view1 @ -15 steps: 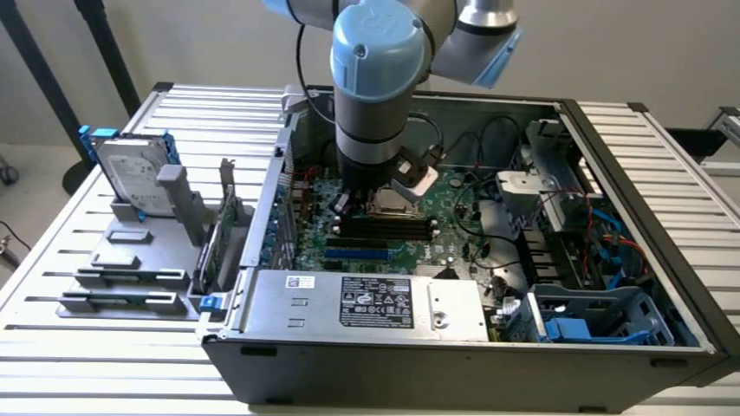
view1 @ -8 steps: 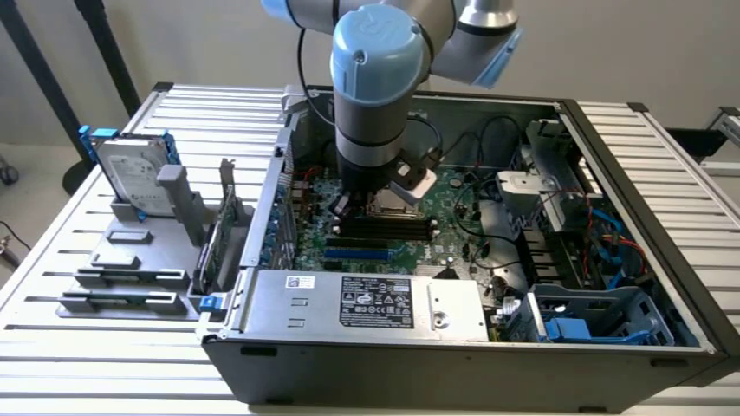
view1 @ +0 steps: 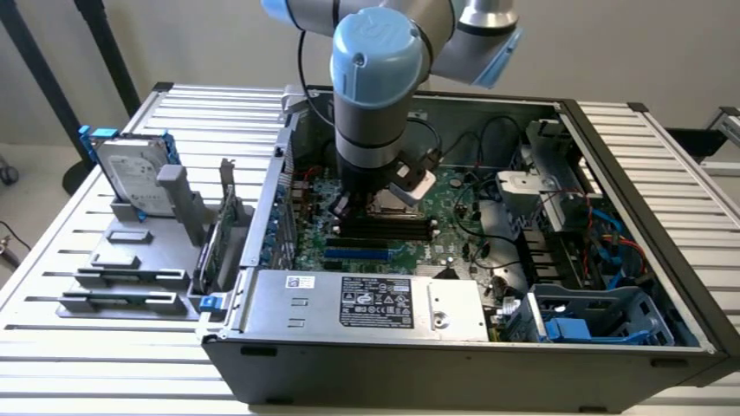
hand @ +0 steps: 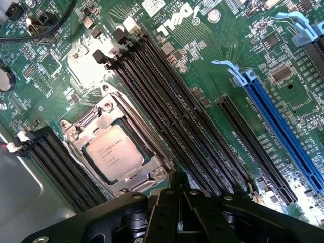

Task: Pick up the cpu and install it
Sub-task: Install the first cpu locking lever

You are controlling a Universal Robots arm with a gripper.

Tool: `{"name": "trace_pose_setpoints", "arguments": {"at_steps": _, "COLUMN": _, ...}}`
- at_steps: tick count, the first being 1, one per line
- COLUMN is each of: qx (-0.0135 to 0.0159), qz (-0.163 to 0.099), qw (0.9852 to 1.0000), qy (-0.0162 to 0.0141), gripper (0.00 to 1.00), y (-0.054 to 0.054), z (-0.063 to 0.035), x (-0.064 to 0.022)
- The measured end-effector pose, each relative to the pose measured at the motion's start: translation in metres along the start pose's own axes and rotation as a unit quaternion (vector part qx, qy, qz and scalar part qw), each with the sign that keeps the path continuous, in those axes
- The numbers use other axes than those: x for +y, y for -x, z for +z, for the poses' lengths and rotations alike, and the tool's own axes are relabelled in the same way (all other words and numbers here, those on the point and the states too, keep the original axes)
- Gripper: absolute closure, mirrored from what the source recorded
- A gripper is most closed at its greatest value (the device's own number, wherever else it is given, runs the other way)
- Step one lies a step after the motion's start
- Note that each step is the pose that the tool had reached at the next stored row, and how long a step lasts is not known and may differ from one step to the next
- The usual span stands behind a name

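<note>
Now: one cpu [hand: 112, 153] seated in its socket; motherboard [hand: 212, 66] reads "DELL"; claw [hand: 177, 202] pressed together, empty.

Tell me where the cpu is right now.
The cpu sits in its metal socket frame on the green motherboard, between two banks of black memory slots.

The cpu [hand: 115, 152], a small flat square chip with a silver-grey printed top plate, lies seated flat within its metal socket frame on the green motherboard.
</note>
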State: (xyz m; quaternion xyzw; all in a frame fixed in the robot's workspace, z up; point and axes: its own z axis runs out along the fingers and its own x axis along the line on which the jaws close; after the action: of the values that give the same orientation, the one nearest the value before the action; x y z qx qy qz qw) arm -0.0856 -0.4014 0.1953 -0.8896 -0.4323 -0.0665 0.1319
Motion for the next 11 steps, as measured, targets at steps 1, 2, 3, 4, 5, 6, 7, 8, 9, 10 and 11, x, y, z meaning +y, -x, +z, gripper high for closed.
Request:
{"name": "trace_pose_setpoints", "arguments": {"at_steps": 1, "qx": -0.0007, "qz": 0.000, "qw": 1.0000, "qy": -0.0009, "gripper": 0.89, "y": 0.000, "z": -0.0013, "x": -0.0002}}
{"name": "trace_pose_setpoints", "arguments": {"at_steps": 2, "qx": -0.0012, "qz": 0.001, "qw": 1.0000, "qy": -0.0019, "gripper": 0.89, "y": -0.001, "z": -0.0023, "x": -0.0005}}
{"name": "trace_pose_setpoints", "arguments": {"at_steps": 3, "qx": -0.0022, "qz": 0.001, "qw": 1.0000, "qy": -0.0027, "gripper": 0.89, "y": -0.001, "z": -0.0037, "x": -0.0007}}
{"name": "trace_pose_setpoints", "arguments": {"at_steps": 4, "qx": -0.0031, "qz": 0.001, "qw": 1.0000, "qy": -0.0035, "gripper": 0.89, "y": -0.001, "z": -0.0050, "x": -0.0009}}
{"name": "trace_pose_setpoints", "arguments": {"at_steps": 5, "qx": -0.0037, "qz": 0.002, "qw": 1.0000, "qy": -0.0041, "gripper": 0.89, "y": -0.002, "z": -0.0065, "x": -0.0013}}
{"name": "trace_pose_setpoints", "arguments": {"at_steps": 6, "qx": -0.0039, "qz": 0.002, "qw": 1.0000, "qy": -0.0045, "gripper": 0.89, "y": -0.003, "z": -0.0076, "x": -0.0022}}
{"name": "trace_pose_setpoints", "arguments": {"at_steps": 7, "qx": -0.0045, "qz": 0.002, "qw": 1.0000, "qy": -0.0050, "gripper": 0.89, "y": -0.005, "z": -0.0084, "x": -0.0035}}
{"name": "trace_pose_setpoints", "arguments": {"at_steps": 8, "qx": -0.0053, "qz": 0.002, "qw": 1.0000, "qy": -0.0059, "gripper": 0.89, "y": -0.006, "z": -0.0089, "x": -0.0050}}
{"name": "trace_pose_setpoints", "arguments": {"at_steps": 9, "qx": -0.0060, "qz": 0.002, "qw": 1.0000, "qy": -0.0067, "gripper": 0.89, "y": -0.008, "z": -0.0091, "x": -0.0065}}
{"name": "trace_pose_setpoints", "arguments": {"at_steps": 10, "qx": -0.0067, "qz": 0.001, "qw": 0.9999, "qy": -0.0075, "gripper": 0.89, "y": -0.010, "z": -0.0094, "x": -0.0081}}
{"name": "trace_pose_setpoints", "arguments": {"at_steps": 11, "qx": -0.0071, "qz": 0.001, "qw": 0.9999, "qy": -0.0081, "gripper": 0.89, "y": -0.013, "z": -0.0096, "x": -0.0098}}
